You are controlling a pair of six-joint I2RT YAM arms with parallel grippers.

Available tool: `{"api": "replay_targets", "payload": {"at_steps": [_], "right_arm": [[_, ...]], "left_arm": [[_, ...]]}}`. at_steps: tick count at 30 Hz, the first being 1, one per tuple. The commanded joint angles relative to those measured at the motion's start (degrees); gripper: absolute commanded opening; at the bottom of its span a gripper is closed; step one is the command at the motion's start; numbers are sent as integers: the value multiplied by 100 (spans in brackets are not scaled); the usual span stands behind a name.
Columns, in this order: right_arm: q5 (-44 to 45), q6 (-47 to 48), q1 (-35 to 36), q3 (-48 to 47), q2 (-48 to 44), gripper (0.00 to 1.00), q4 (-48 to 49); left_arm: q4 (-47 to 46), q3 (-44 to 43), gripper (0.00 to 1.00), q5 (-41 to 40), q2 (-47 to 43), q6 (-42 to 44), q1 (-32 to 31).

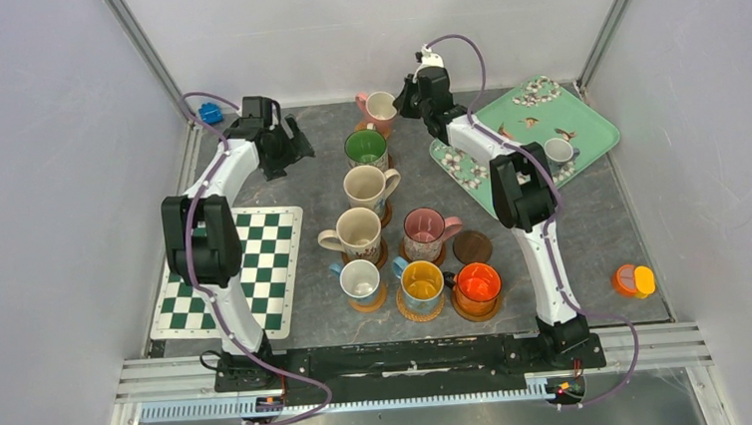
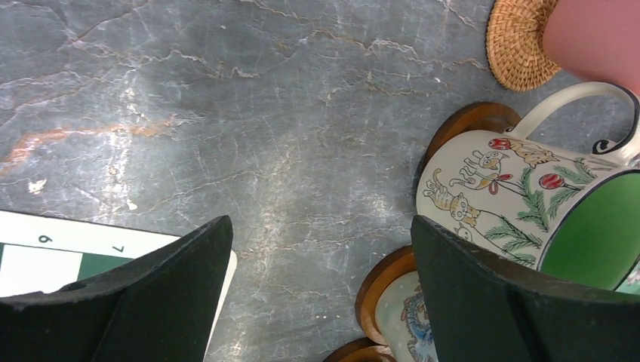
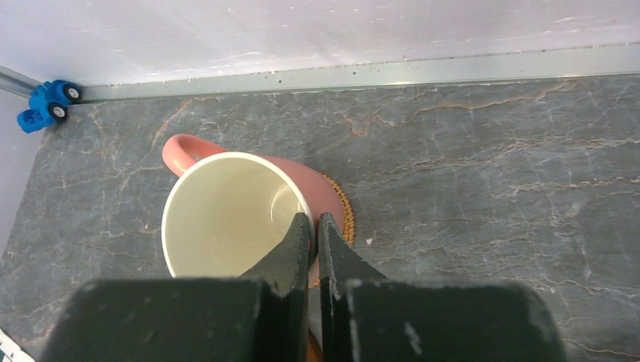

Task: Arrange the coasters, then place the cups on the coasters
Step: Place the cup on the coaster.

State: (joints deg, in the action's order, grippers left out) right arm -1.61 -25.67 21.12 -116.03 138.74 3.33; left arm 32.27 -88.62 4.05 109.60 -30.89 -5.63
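Right wrist | fingers [image 3: 290, 253] pinch pink cup [image 3: 219, 215] rim | wall [image 3: 302, 30] near

Checkered mat [image 1: 281, 264], tray [image 1: 591, 122], possibly toy car [image 3: 47, 102]

8 cups [image 1: 358, 232] upright on coasters [image 1: 421, 314]; 1 brown coaster [image 1: 472, 246] bare; 1 cup [image 1: 559, 150] on tray [image 1: 585, 118].

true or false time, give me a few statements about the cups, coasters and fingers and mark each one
The left fingers are open and empty. True.
The right fingers pinch the rim of the pink cup. True.
The white cup stands on a coaster. False: it stands on the tray.
Every coaster carries a cup. False: one brown coaster near the right arm is bare.
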Motion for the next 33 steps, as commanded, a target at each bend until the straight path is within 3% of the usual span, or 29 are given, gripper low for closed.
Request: {"api": "replay_targets", "payload": {"at_steps": [1, 7, 17, 23, 33], "right_arm": [[-15, 85, 23, -393, -174, 0, 422], [-150, -72, 24, -547, 20, 0, 391], [-180, -139, 24, -545, 142, 7, 516], [-188, -177, 23, -538, 162, 17, 611], [-240, -170, 2, -568, 111, 20, 716]], "left_arm": [[-323, -96, 94, 291, 70, -165, 8], [-457, -7, 92, 506, 154, -230, 0], [-485, -75, 91, 615, 324, -238, 0], [-424, -181, 90, 610, 360, -196, 3], [-362, -176, 90, 597, 343, -162, 1]]}}
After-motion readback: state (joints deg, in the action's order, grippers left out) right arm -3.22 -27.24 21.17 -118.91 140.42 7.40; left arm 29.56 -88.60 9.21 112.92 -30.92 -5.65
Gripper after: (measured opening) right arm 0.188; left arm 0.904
